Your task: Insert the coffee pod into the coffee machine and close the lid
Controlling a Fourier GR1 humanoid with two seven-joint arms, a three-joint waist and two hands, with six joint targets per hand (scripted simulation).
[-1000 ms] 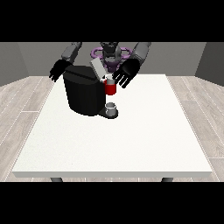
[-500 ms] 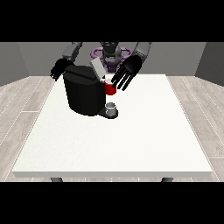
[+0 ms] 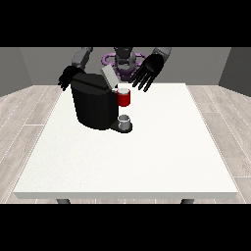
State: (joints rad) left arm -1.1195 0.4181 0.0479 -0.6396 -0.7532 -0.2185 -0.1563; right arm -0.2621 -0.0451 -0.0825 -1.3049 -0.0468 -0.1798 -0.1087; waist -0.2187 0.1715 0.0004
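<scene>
The near half of the white counter [image 3: 127, 162] carries nothing to describe. Farther in, left of centre, stands the black coffee machine [image 3: 93, 105]. On its low base at the right sits a small grey thing [image 3: 124, 119]; I cannot tell whether it is the coffee pod, so the pod's place is not plain here. Just above it is a red thing at the machine [image 3: 124, 98], and the grey lid [image 3: 110, 77] stands tilted up, open.

Farther still, the hand at the view's right [image 3: 148, 70] hangs above and right of the red thing, fingers [image 3: 141, 84] spread and straight, holding nothing. The hand at the view's left [image 3: 67, 78] sits behind the machine's far left corner; I cannot tell how it is set.

By my judgement a pod is light, stiff and smooth-sided, best pinched across its rim. The lid likely swings down under 1 flat push from above.
</scene>
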